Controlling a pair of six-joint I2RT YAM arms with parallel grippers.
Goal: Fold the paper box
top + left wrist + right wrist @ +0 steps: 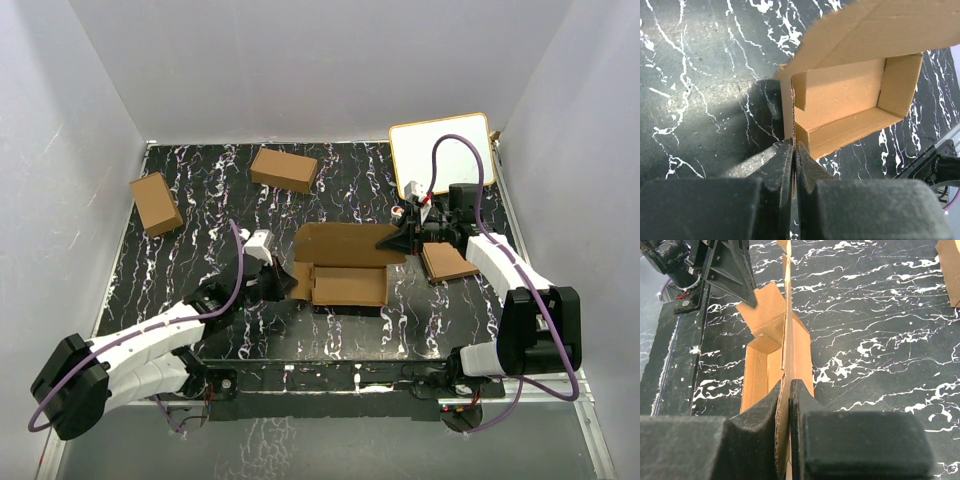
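Note:
The paper box (pixel 345 270) is brown cardboard in the middle of the table, half formed: an open oblong tray with a wide lid flap standing up at its far side. My left gripper (pixel 283 281) is shut on the flap at the box's left end; the left wrist view shows the cardboard edge (pixel 792 120) pinched between the pads. My right gripper (pixel 395 242) is shut on the lid flap's right edge; the right wrist view shows that flap (pixel 786 330) clamped edge-on above the tray (pixel 755 375).
Two short closed brown cartons lie at the back left (pixel 156 203) and back centre (pixel 284 169). A flat pile of brown sheets (pixel 447 262) lies right of the box. A white board (pixel 441 156) sits at the back right. White walls enclose the table.

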